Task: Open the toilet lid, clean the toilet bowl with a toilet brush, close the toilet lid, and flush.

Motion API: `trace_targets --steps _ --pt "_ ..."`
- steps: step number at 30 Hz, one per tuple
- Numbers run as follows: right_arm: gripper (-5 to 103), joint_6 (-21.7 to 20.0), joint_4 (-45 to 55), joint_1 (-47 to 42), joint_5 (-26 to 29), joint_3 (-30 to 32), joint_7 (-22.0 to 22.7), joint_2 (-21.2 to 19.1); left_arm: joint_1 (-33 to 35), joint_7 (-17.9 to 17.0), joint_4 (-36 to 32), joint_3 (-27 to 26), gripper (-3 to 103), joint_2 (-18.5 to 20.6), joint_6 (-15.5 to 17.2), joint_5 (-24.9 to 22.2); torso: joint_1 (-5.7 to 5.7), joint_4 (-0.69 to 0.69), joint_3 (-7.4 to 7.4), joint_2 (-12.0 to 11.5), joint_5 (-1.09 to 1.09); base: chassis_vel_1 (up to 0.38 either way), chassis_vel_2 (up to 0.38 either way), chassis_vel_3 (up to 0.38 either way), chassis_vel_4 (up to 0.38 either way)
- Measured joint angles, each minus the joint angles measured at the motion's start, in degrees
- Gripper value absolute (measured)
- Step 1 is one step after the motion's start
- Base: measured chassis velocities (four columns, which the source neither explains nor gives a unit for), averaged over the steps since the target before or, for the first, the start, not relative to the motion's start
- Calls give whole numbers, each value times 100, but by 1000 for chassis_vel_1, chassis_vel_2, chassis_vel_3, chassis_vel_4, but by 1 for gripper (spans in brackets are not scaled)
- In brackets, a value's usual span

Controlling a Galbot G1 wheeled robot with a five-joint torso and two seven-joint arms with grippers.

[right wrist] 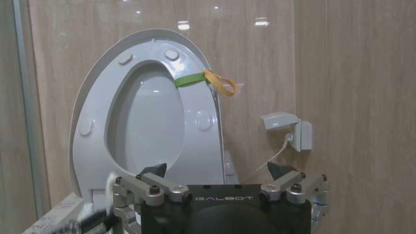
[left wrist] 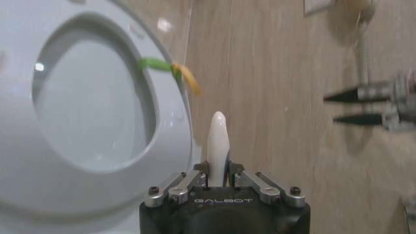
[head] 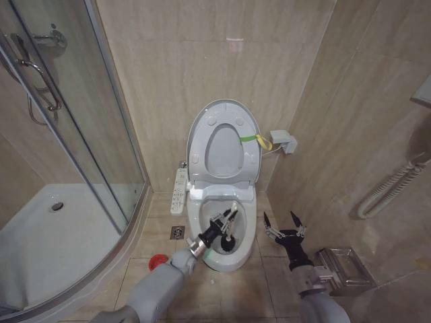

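all views face toilet lid [head: 223, 145].

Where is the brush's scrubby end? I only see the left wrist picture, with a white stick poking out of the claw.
Observer: The left gripper holds the toilet brush over the toilet bowl, dark head down inside it.
Operator: Is the lid up?
Observer: Yes, the toilet lid stands upright against the wall, seat ring raised with it.
Operator: What are those two black spikes at the side?
Observer: They belong to the right gripper, open and empty, hanging beside the bowl on the robot's right.
Operator: Where does the brush live?
Observer: A small red holder sits on the floor, left of the bowl.
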Motion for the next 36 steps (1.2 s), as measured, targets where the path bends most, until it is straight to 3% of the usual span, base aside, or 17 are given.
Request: trace_targets --steps 10,19,29,32,36 --pt "100 0 0 0 0 0 0 0 378 -50 -902 135 19 166 0 75 -1 1 0 0 0 0 0 0 0" --pt "100 0 0 0 0 0 0 0 221 141 74 -70 19 48 -2 93 0 -1 0 0 -1 0 0 0 0" --pt "100 0 0 0 0 0 0 0 328 -5 -759 -128 19 208 -1 12 0 -1 0 0 0 0 0 0 0" --pt "100 0 0 0 0 0 0 0 372 2 -737 -80 19 182 -1 21 0 0 0 1 0 0 0 0 0" --pt "100 0 0 0 0 0 0 0 375 64 -210 -37 19 31 -1 66 0 1 0 0 0 0 0 0 0"
